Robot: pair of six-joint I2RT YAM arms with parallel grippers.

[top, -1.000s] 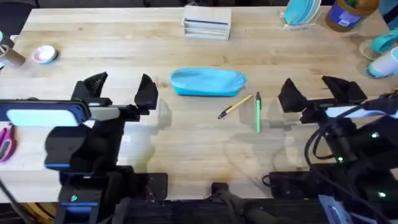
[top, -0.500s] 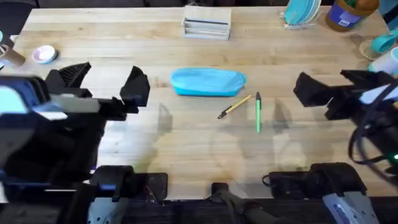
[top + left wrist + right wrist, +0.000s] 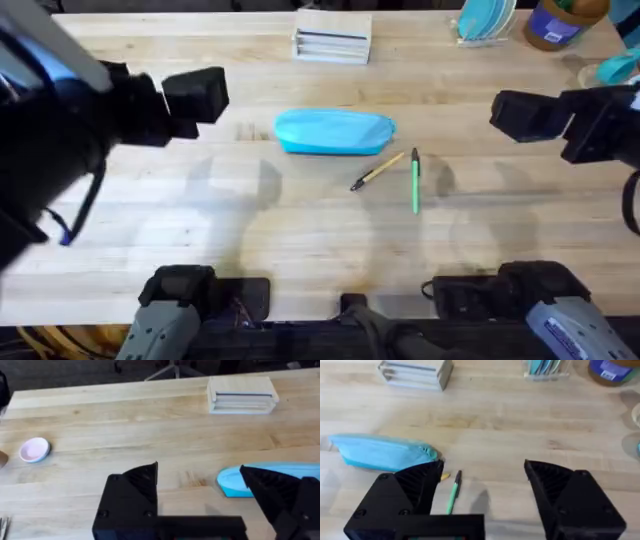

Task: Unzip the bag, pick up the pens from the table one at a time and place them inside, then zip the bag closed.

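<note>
The light blue bag [image 3: 335, 132] lies zipped shut in the middle of the table [image 3: 300, 230]. Just in front of its right end lie the pens: a tan one [image 3: 378, 171] lying slantwise and a green one [image 3: 415, 180] beside it, pointing front to back. My left gripper [image 3: 199, 467] is raised to the left of the bag, open and empty, with the bag's left end [image 3: 231, 480] seen past its fingers. My right gripper [image 3: 484, 463] hovers to the right of the pens, open and empty. Below it are the bag's right end [image 3: 380, 452] and the green pen [image 3: 454, 492].
A white rectangular box [image 3: 333, 40] stands at the back centre. A small pink dish [image 3: 35, 450] sits far left. A rack of blue plates [image 3: 485, 20], a jar [image 3: 560, 20] and cups [image 3: 615, 70] crowd the back right corner.
Both arms have risen and swung back, away from the front edge; the left arm now looms large and dark under the camera. Bag and pens have not moved.
</note>
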